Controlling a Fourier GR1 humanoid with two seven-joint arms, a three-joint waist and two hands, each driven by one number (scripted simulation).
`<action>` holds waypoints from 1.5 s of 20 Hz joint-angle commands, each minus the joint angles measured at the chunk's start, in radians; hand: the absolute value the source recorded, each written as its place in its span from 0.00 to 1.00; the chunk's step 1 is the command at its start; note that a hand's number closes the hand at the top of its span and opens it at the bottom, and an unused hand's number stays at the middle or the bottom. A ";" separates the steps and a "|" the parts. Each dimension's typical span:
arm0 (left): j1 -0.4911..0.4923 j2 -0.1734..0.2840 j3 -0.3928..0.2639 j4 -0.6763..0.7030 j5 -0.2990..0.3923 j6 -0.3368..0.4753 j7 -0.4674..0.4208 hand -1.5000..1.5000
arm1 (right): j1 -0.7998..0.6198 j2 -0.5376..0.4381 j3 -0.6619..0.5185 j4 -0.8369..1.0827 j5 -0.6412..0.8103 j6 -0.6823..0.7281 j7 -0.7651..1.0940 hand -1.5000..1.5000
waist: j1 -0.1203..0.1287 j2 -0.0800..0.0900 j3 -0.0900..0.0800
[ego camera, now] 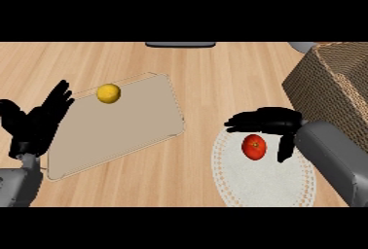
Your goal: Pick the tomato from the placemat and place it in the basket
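The tomato (pixel 253 147), slightly taller than wide, sits near the white placemat's (pixel 251 182) far edge. The right hand (pixel 267 121) arches over it, fingers held out nearly straight. The basket (pixel 332 82) is cut off at the picture's right edge. The left hand (pixel 39 119) rests open at the left edge.

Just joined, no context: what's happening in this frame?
The right hand is over the white placemat, fingers nearly straight and thumb apart by the tomato, which still looks to be on the mat. The wicker basket stands beyond it at right. The left hand rests open at left, beside a beige board carrying a lemon.
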 commanded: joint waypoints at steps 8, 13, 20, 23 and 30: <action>0.015 -0.057 0.003 0.012 -0.060 0.012 -0.022 0.50 | 0.046 0.061 0.011 -0.027 0.137 -0.059 -0.047 1.00 | -0.007 -0.003 0.000; 0.015 -0.083 0.009 0.042 -0.061 -0.010 -0.044 0.50 | 0.064 0.081 0.010 0.000 0.212 -0.128 -0.079 1.00 | -0.007 -0.001 0.000; -0.009 -0.058 0.024 0.012 -0.069 0.004 -0.004 0.50 | 0.022 0.145 -0.271 0.144 0.042 -0.088 0.426 1.00 | -0.019 0.000 -0.001; 0.005 -0.054 0.036 0.024 -0.065 0.010 -0.003 0.50 | 0.039 0.120 -0.385 0.202 -0.023 -0.155 0.594 1.00 | -0.077 -0.004 -0.004; -0.009 -0.054 0.033 0.021 -0.059 0.000 0.005 0.50 | -0.055 0.268 -0.589 0.292 -0.132 -0.415 1.111 1.00 | -0.011 0.006 -0.007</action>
